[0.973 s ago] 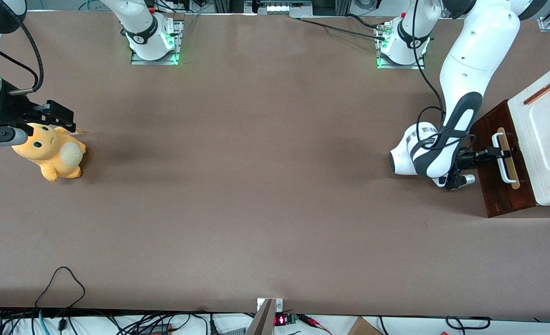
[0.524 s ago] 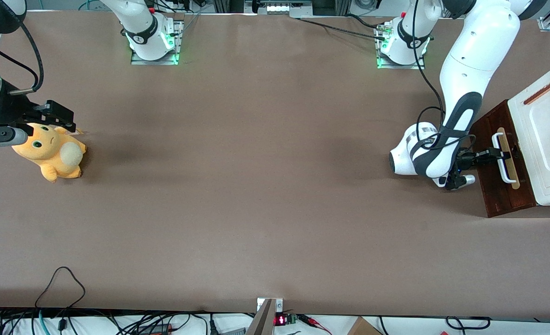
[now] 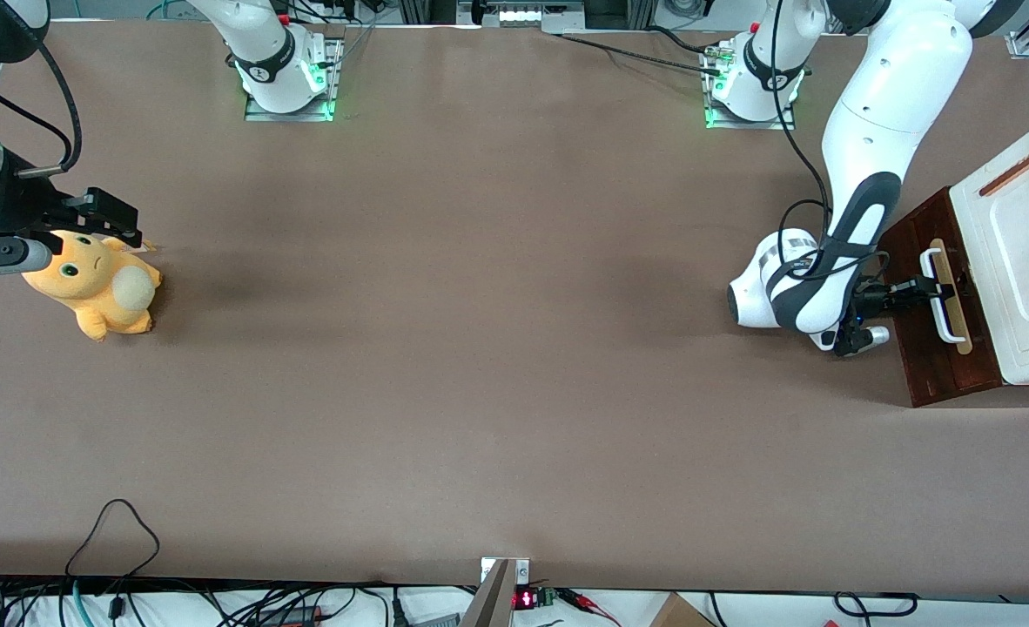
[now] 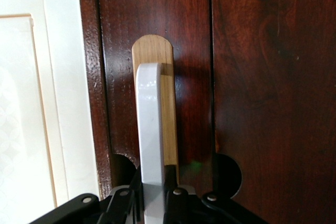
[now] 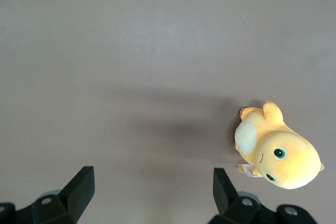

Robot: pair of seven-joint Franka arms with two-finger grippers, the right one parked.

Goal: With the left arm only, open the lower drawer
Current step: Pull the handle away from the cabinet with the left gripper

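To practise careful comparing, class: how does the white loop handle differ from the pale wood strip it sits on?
The white loop handle is glossy white; the pale wood strip is matt tan. The handle stands off the lower drawer; the strip lies flat on it and reaches past the handle's end. The gripper is at the handle. Both run lengthwise together.

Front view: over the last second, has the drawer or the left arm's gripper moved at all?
Not visibly. The left arm's black two-finger gripper stays at the white loop handle of the dark reddish-brown lower drawer; the handle runs between its fingers in the wrist view. The arm's wrist has stayed in place. The drawer front looks unmoved, as does the orange plush toy.
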